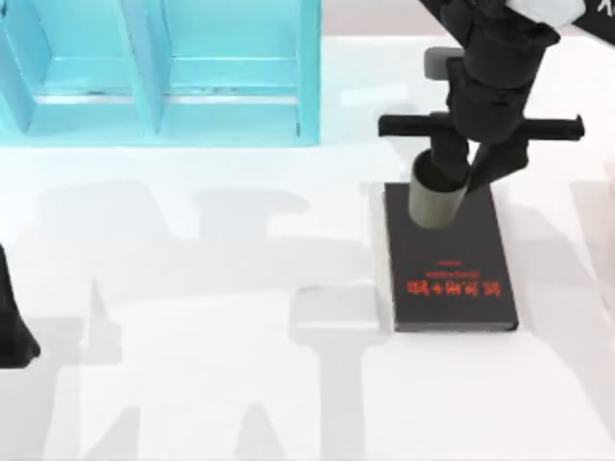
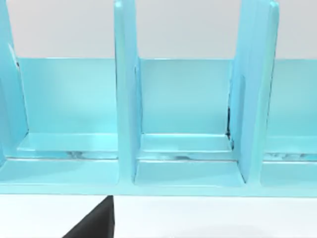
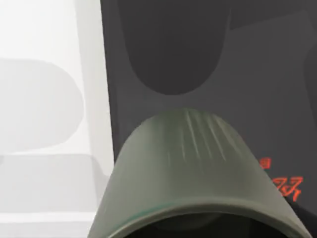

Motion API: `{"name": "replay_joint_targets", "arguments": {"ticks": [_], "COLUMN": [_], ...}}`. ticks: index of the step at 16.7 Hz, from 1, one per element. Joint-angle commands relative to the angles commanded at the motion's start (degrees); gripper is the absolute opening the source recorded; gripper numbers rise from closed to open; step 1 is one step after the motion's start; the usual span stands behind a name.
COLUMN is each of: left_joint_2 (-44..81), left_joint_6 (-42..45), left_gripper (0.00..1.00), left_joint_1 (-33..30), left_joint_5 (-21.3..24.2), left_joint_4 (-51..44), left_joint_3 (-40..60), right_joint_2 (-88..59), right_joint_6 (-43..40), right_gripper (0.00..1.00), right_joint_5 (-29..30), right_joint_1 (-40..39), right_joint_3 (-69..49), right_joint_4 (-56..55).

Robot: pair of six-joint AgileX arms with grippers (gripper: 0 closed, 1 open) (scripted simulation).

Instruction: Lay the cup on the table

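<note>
Right gripper (image 1: 452, 173) pinched the cup (image 1: 437, 200) over the black book (image 1: 450, 261); turquoise shelf (image 1: 163, 72) at ten o'clock. Left arm (image 1: 14, 327) parked, fingers untellable.

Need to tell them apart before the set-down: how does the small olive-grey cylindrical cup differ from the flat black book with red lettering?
The small olive-grey cylindrical cup is round and plain-walled; the flat black book with red lettering is a thin rectangle with printing. The cup is narrower than the book. The cup is at the right gripper, tilted above the book's far end; the book lies flat on the glossy white table. Both look matte.
</note>
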State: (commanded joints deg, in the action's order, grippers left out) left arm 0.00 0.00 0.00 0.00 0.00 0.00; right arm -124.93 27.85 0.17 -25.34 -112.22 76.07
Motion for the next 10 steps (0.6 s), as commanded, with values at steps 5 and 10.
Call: {"name": "replay_joint_targets", "arguments": {"ticks": [5, 10], "left_joint_2": [0.0, 0.0], "left_joint_6": [0.0, 0.0], "left_gripper": [1.0, 1.0], "left_joint_1": [0.0, 0.0], "left_joint_5": [0.0, 0.0], "left_joint_4": [0.0, 0.0], "left_joint_3": [0.0, 0.0], "right_joint_2": [-4.3, -5.9], "right_joint_6": [9.9, 14.3], "right_gripper": [0.0, 0.0], "right_joint_5": [0.2, 0.3], "right_joint_1": [-10.0, -15.6], "right_joint_3": [-10.2, -15.8], "right_joint_4": [7.3, 10.5]}}
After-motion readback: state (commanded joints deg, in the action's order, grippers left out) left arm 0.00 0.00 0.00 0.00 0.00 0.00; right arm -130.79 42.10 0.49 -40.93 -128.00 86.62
